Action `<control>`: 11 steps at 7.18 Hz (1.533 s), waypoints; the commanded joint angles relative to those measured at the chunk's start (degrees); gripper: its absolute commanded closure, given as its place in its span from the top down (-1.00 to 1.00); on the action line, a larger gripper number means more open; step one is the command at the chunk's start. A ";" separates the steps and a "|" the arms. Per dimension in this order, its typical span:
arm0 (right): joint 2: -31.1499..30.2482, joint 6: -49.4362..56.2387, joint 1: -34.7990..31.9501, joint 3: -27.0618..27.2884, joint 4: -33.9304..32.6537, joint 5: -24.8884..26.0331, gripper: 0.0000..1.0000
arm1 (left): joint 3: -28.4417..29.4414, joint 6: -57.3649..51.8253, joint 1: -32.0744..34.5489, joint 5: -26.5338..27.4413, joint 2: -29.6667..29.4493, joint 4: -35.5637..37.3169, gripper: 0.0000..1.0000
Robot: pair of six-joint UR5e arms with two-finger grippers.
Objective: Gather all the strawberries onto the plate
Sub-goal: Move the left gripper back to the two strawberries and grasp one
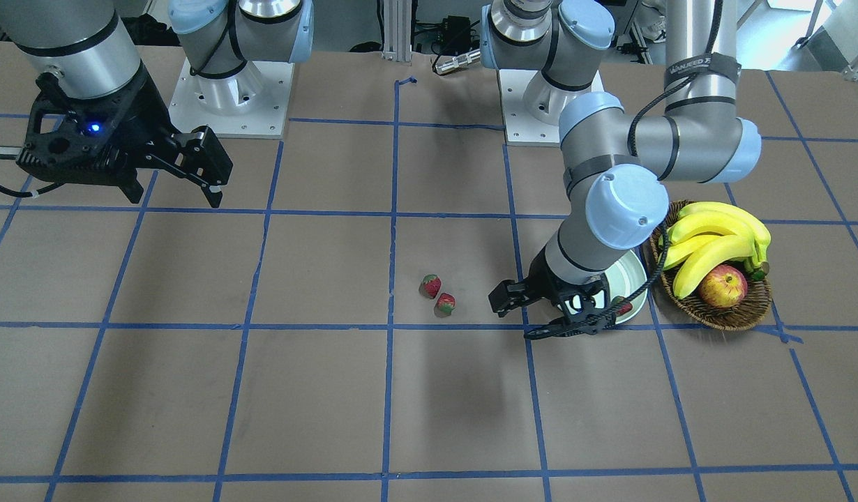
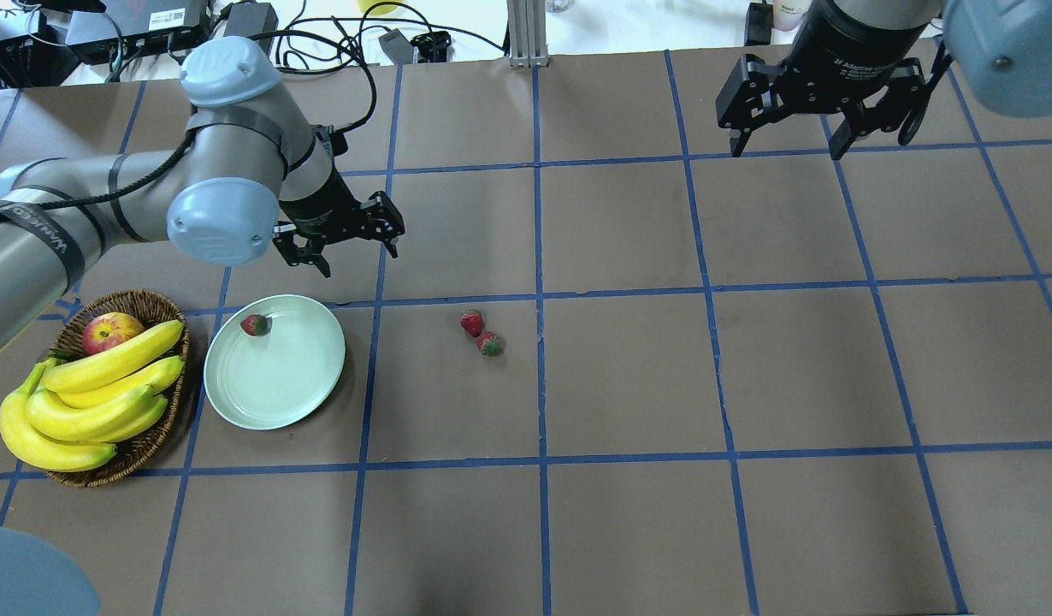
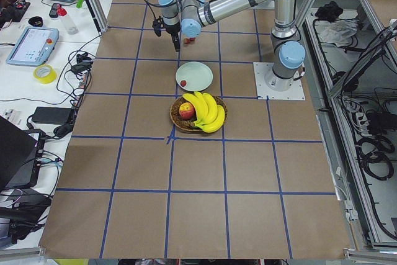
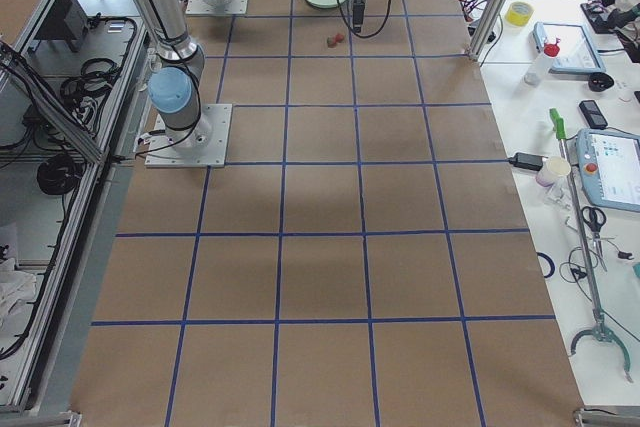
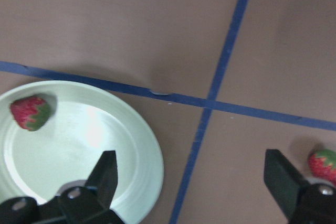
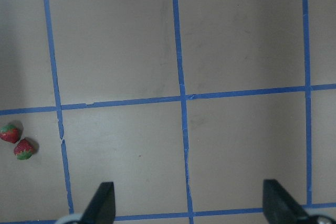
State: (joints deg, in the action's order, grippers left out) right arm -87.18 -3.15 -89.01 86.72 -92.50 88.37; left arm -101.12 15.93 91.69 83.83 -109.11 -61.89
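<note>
**Status: 1 of 3 done, 2 to go.**

- Strawberry A (image 2: 254, 325): inside the plate (image 2: 278, 381), near the rim on the side away from the robot.
- Strawberry B (image 2: 472, 322) and strawberry C (image 2: 490, 344): on the bare worktop (image 2: 629, 376), close together (touching or nearly so; cannot tell which). Both are well apart from the plate, toward the worktop's centre line.

**Hands**

- Left hand (image 2: 361, 259): fingers spread wide, nothing between them. It hovers over the gap between the plate and B/C, nearer the plate. In the wrist view the plate edge sits under one finger and a loose berry shows by the other.
- Right hand (image 2: 786, 152): fingers spread wide, empty. It hangs high on the robot's right, well apart from all fruit.

**Non-task items**

- The basket (image 2: 154, 301) w/ bananas (image 2: 98, 398) and an apple (image 2: 111, 332) sits just beside the plate, on the side away from B/C. Not to be collected.

**Remaining (est.)**

- 2 pick-and-place cycles are left: B, then C, or the reverse.
- The left hand is nearest, so it prob. takes both.
- Caution: B and C sit close, so fingers closing on one may nudge the other.
</note>
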 commanded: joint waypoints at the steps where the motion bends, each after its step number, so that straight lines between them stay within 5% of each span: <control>1: 0.52 0.51 0.33 0.03 -0.22 0.75 1.00 | -0.31 2.35 5.15 -1.04 -3.46 7.20 1.00; 6: 0.52 0.60 0.42 0.29 0.39 0.75 1.00 | -4.17 1.92 8.41 -2.62 -8.92 14.35 0.96; 8: 0.52 0.60 0.42 0.38 0.48 0.75 1.00 | -6.10 1.21 8.77 -2.71 -7.88 14.17 0.62; 10: 0.52 0.60 0.42 0.64 0.48 0.76 1.00 | -6.46 0.60 9.21 -2.53 -7.69 13.12 -0.17; 11: 0.52 0.51 0.42 0.64 0.48 0.67 1.00 | -6.46 0.60 9.21 -2.62 -7.69 12.76 -0.99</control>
State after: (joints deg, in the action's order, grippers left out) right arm -86.66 -2.57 -88.57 87.29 -92.03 89.10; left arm -107.46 16.61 100.82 81.23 -116.86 -48.56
